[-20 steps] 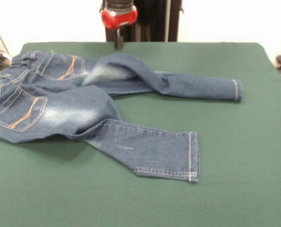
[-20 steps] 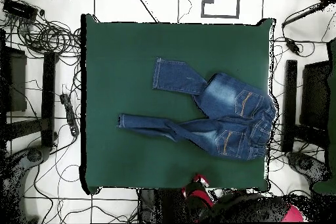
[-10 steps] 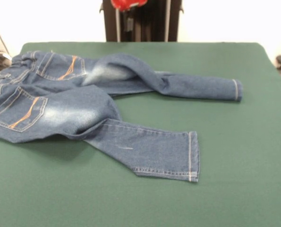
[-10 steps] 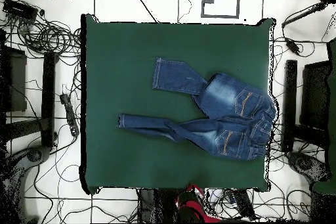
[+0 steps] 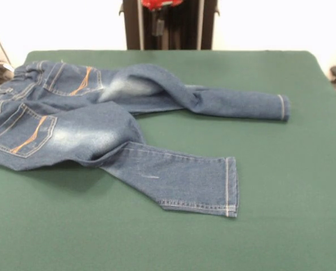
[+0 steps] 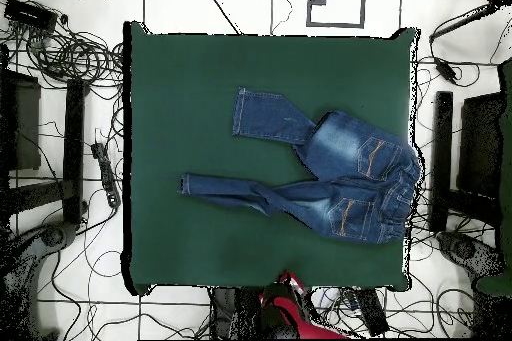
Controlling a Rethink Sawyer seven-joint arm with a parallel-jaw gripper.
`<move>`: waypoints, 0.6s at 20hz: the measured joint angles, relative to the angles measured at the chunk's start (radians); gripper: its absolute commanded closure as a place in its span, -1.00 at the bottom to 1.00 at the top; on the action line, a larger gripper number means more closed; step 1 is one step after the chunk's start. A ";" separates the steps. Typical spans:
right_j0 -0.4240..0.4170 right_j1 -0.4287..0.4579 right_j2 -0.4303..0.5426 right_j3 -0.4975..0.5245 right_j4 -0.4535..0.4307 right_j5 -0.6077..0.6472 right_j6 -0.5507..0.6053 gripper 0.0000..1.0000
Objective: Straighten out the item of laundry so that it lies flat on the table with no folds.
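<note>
Only one pair of jeans (image 5: 100, 132) lies rumpled on one table (image 5: 280, 214); hand's state unclear.

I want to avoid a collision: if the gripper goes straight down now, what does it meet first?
Probably the bare edge of the table nearest the robot, or nothing: depth is unclear. The jeans lie well aside of the gripper.

Red arm (image 6: 290, 309) casing, glossy, rounded; black column (image 5: 169, 25) behind, pale vertical rods.
</note>
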 measured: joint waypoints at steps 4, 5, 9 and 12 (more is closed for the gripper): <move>0.058 0.009 0.002 0.000 0.064 0.000 0.000 1.00; 0.069 0.012 0.003 -0.001 0.076 0.000 0.000 1.00; 0.105 0.033 0.013 -0.001 0.120 0.000 0.000 1.00; 0.138 0.054 0.032 -0.003 0.158 0.000 0.000 1.00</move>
